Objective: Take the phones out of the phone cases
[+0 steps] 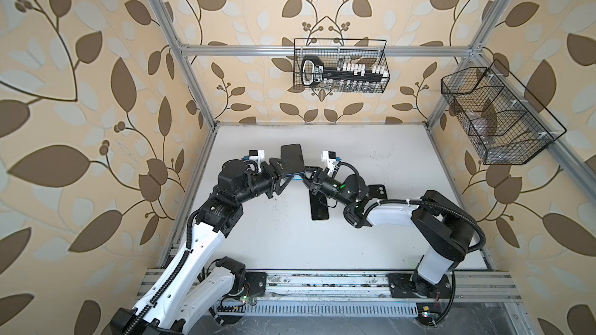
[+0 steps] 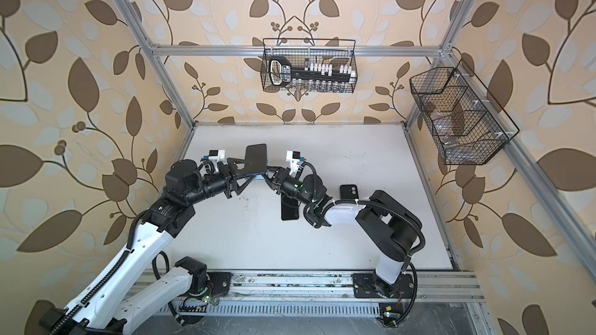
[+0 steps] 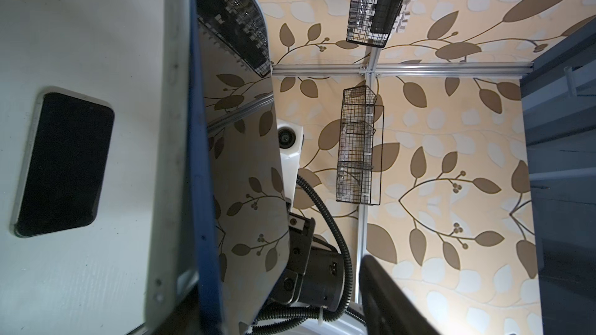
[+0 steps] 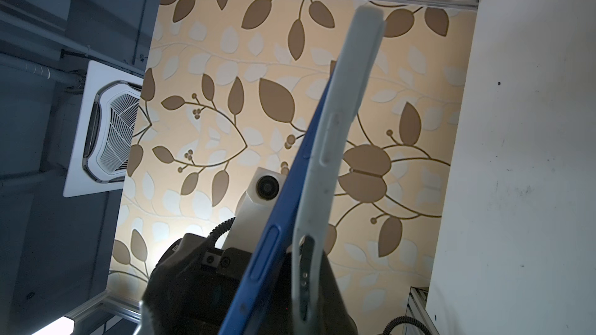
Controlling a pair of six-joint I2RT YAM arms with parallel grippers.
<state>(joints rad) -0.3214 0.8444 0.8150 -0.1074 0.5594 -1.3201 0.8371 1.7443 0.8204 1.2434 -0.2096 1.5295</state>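
Note:
A phone (image 1: 292,156) (image 2: 256,156) with a blue frame (image 4: 283,207) and a glossy dark screen (image 3: 245,172) hangs above the middle of the table. Its pale grey phone case (image 4: 335,124) (image 3: 171,156) is peeled away from the blue frame at one end. My right gripper (image 1: 304,177) (image 2: 267,177) is shut on that loose end of the case, with a dark finger (image 4: 335,301) behind it. My left gripper (image 1: 285,170) (image 2: 250,170) straddles the phone from the left, open. Its visible finger (image 3: 387,301) stands apart from the screen, and the other finger is hidden behind the case.
A second phone (image 1: 319,211) (image 3: 64,162) lies screen up on the white table under the right arm. A black case (image 1: 378,191) (image 2: 349,192) lies beside it. Wire baskets hang on the back wall (image 1: 340,66) and the right wall (image 1: 496,117).

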